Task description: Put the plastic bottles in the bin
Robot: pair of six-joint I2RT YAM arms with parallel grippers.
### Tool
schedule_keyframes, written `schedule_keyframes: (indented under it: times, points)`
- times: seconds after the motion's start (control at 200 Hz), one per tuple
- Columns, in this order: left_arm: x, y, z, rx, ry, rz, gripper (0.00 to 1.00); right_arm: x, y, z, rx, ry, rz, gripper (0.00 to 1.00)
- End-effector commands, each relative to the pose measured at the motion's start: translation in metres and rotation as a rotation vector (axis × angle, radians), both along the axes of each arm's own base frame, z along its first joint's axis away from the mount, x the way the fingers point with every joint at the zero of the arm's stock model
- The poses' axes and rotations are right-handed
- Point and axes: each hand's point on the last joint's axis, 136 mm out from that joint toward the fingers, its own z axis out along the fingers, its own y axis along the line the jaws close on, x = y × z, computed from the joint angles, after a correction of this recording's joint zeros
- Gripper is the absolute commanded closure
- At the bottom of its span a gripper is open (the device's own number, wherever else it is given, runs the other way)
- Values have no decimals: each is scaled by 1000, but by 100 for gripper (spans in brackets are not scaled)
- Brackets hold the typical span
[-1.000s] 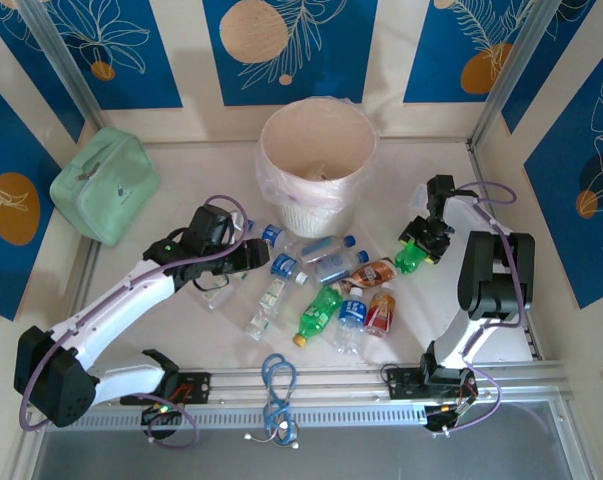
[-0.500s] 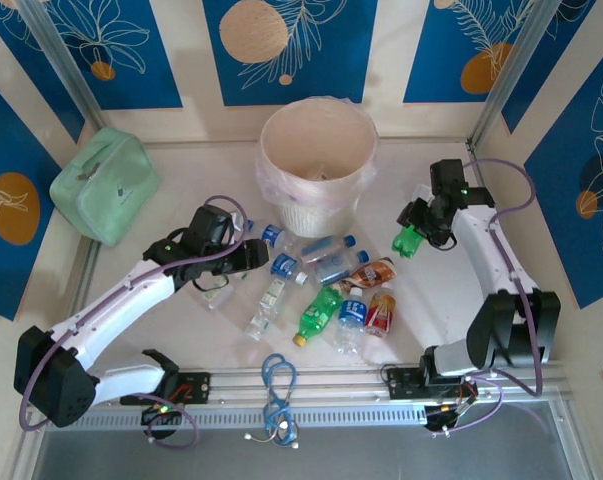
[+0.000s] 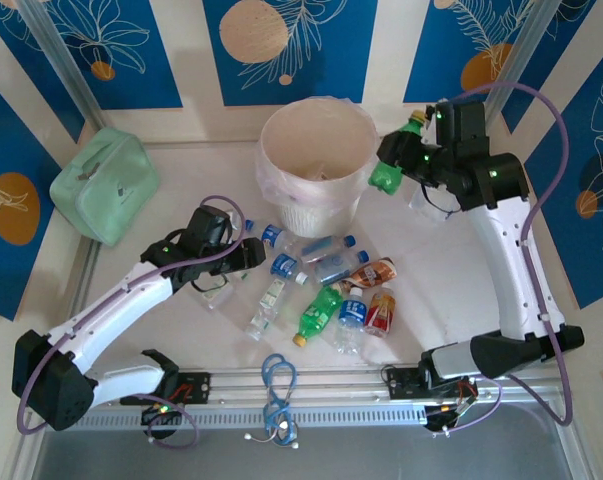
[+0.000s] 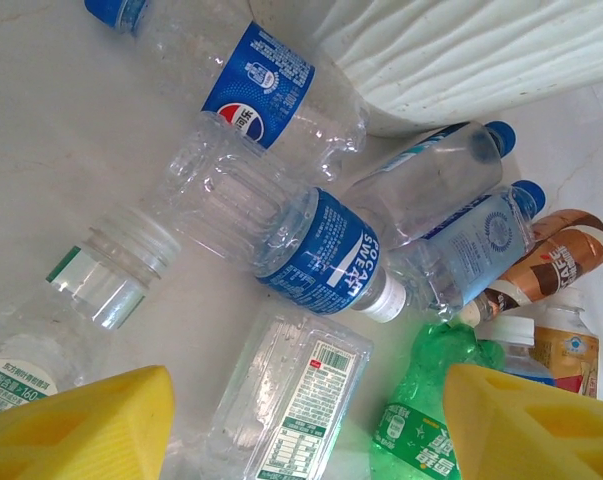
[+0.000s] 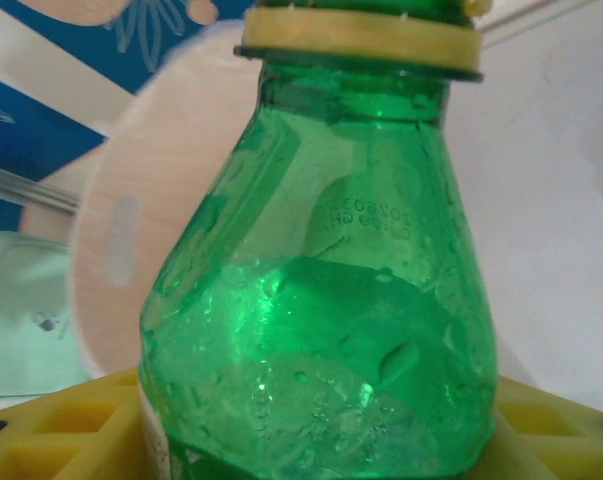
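Transfer under way: right pincer (image 3: 391, 168), clamped on a green bottle (image 5: 321, 330) with a yellow cap, has risen from the surface (image 3: 436, 290) and swung toward the bin (image 3: 311, 215), which now stands just to its left and below. Release would be premature, as the bottle is judged short of the rim. Left pincer (image 4: 306, 420) hangs unchanged, jaws apart and empty, with the remaining bottles (image 3: 326, 290) beneath and ahead of it. Surface pale, blue-panelled walls (image 3: 281, 40) around, mint-green pouch (image 3: 104, 185) well to that pincer's left.

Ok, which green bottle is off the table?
The green bottle in the right gripper, held up beside the bin rim. The other green bottle lies on the table among the rest.
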Motion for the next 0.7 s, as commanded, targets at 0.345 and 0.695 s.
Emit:
schedule_keyframes:
  times: [0.345,0.695]
  points:
    - [-7,11,-9,32,23,30,29,57,68,4,58,41,146,41]
    - [-11,15,-22,65,47,24,29,86,87,-31,43,125,173,39]
